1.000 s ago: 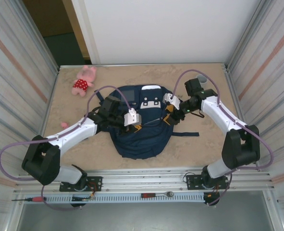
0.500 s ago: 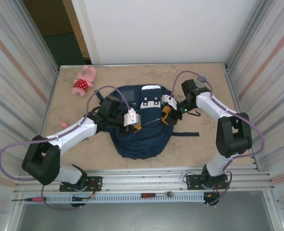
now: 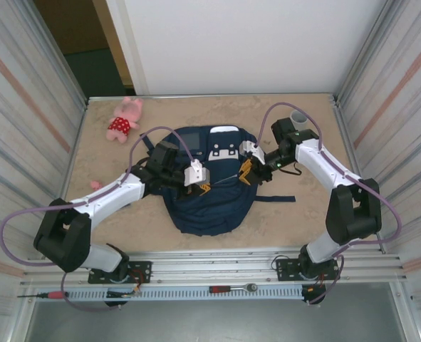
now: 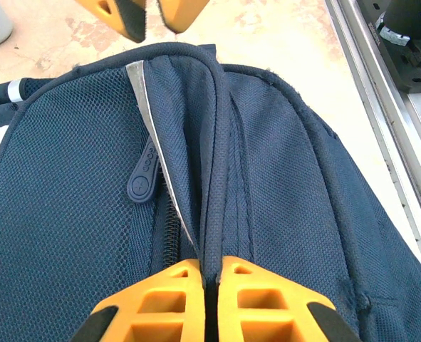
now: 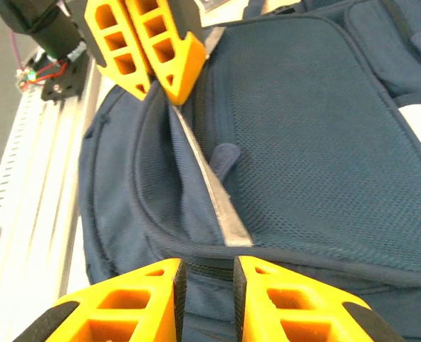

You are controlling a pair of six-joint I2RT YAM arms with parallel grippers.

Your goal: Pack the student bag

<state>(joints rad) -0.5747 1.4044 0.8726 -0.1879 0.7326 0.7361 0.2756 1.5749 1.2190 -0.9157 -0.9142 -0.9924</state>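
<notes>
The student bag [image 3: 210, 210] lies flat at the middle of the table [image 3: 303, 221], its grey panel and white patch toward 12 o'clock. Across its front a raised, piped ridge of navy fabric runs beside a white reflective strip [image 4: 147, 121] and a dark zipper pull [image 4: 142, 172].

The left claw [image 3: 201, 187] sits on the bag just by its middle. In the left wrist view this claw [image 4: 210, 274] has its orange fingers pressed together on the ridge, which runs straight out from between them toward 12 o'clock.

The right claw [image 3: 244, 175] lies at 3 o'clock from the left one, over the bag's right side. In the right wrist view it [image 5: 209, 279] stands over the bag's [image 5: 317, 128] seam with only a narrow slot between its fingers. Whether fabric is pinched there we cannot tell. The left claw [image 5: 153, 68] faces it from 11 o'clock, the reflective strip [image 5: 210, 192] stretching between the two.

Farther out, a pink plush toy [image 3: 123, 120] lies at 10 o'clock from the bag, and a grey cup [image 3: 300, 116] stands at 2 o'clock, both well apart from it.
</notes>
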